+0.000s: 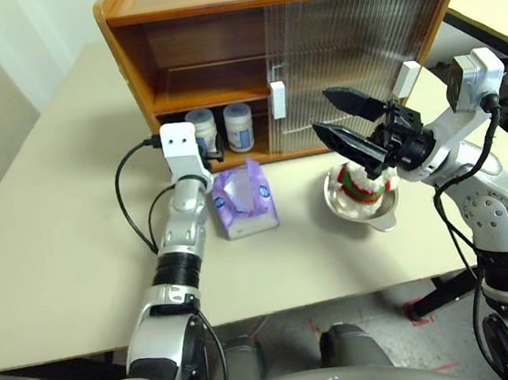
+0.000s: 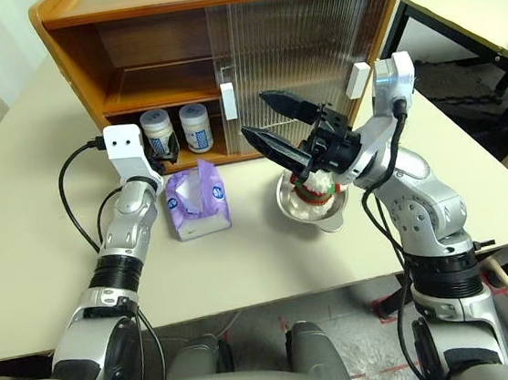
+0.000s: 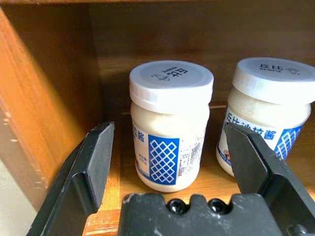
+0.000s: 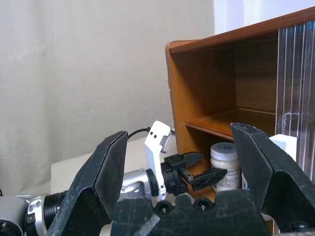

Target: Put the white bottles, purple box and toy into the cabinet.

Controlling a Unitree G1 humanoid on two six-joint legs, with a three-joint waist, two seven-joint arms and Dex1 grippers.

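Task status: partly complete. Both white bottles (image 1: 224, 129) stand side by side on the bottom floor of the cabinet (image 1: 280, 59), in its open left half, under the inner shelf; the two ribbed sliding doors (image 1: 340, 61) cover the right half. The left gripper (image 3: 167, 162) sits at the cabinet mouth with its jaws spread wide and empty; the nearer bottle (image 3: 170, 130) stands between them without contact, and the second bottle (image 3: 268, 113) is just beside it. The purple box (image 1: 244, 200) lies on the surface in front of the cabinet, just beside the left forearm, with white tissue showing at its top. The toy (image 1: 361, 185) rests in a metal bowl (image 1: 380, 212) on the surface, to the right of the purple box and in front of the doors. The right gripper (image 1: 347, 122) hangs above the toy, jaws fully apart, holding nothing. Remaining work, as judged from this layout: transfer the purple box and the toy into the cabinet. The open left compartment appears to offer room beside the bottles and on the shelf above.
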